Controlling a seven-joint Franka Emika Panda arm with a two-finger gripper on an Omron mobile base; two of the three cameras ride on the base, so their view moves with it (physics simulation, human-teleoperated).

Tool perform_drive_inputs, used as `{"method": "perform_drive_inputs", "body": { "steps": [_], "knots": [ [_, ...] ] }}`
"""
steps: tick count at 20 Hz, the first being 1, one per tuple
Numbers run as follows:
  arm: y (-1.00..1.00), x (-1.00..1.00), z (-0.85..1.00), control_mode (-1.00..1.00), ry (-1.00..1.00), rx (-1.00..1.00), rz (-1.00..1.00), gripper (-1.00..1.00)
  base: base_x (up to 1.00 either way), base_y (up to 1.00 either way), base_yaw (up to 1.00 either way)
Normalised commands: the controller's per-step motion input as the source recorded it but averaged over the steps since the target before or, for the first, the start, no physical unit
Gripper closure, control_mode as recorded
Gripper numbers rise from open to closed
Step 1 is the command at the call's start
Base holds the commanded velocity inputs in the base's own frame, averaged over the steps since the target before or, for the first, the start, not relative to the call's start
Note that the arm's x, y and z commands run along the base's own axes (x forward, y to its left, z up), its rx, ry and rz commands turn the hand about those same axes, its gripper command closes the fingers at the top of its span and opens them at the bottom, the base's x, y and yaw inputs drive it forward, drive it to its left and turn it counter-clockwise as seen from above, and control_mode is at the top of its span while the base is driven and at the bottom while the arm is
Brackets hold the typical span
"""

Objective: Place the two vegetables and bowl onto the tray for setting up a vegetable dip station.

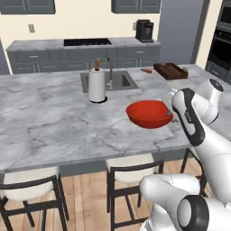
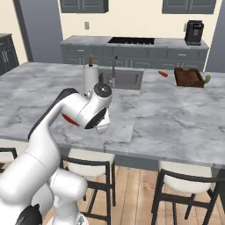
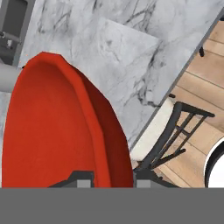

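Observation:
The glossy red bowl [image 1: 149, 113] is over the island counter near its front edge, and my gripper [image 1: 171, 113] is shut on its right rim. In the hand view the bowl [image 3: 57, 127] looms large, its rim running down between my gripper's [image 3: 111, 179] two dark tips. From the right, just a red sliver of the bowl [image 2: 68, 119] peeks out behind my arm. The dark wooden tray [image 1: 170, 71] [image 2: 189, 77] sits far across the counter. The carrot [image 1: 146, 70] [image 2: 163, 74] lies left of it, the green cucumber [image 1: 185, 70] [image 2: 207, 78] at its right side.
A white paper-towel roll [image 1: 96, 85] [image 2: 90, 78] stands by the sink [image 1: 118, 81] [image 2: 125, 78] with its faucet. Stools [image 1: 131, 176] [image 2: 189, 184] line the counter's near edge. A coffee machine [image 1: 144, 30] is on the back counter.

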Motion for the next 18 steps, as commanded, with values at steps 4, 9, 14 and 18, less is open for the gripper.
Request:
{"method": "perform_drive_inputs", "body": {
  "steps": [4, 9, 14, 18],
  "knots": [
    [0.00, 0.00, 0.00, 1.00, 0.00, 0.00, 0.00, 1.00, -0.50, -0.02, 0.00],
    [0.00, 0.00, 0.00, 1.00, 0.00, 0.00, 0.00, 1.00, 0.01, -0.48, 0.01],
    [0.00, 0.00, 0.00, 1.00, 0.00, 0.00, 0.00, 1.00, 0.04, -0.71, 0.00],
    [0.00, 0.00, 0.00, 1.00, 0.00, 0.00, 0.00, 1.00, 0.04, -0.73, 0.00]
  ]
}}
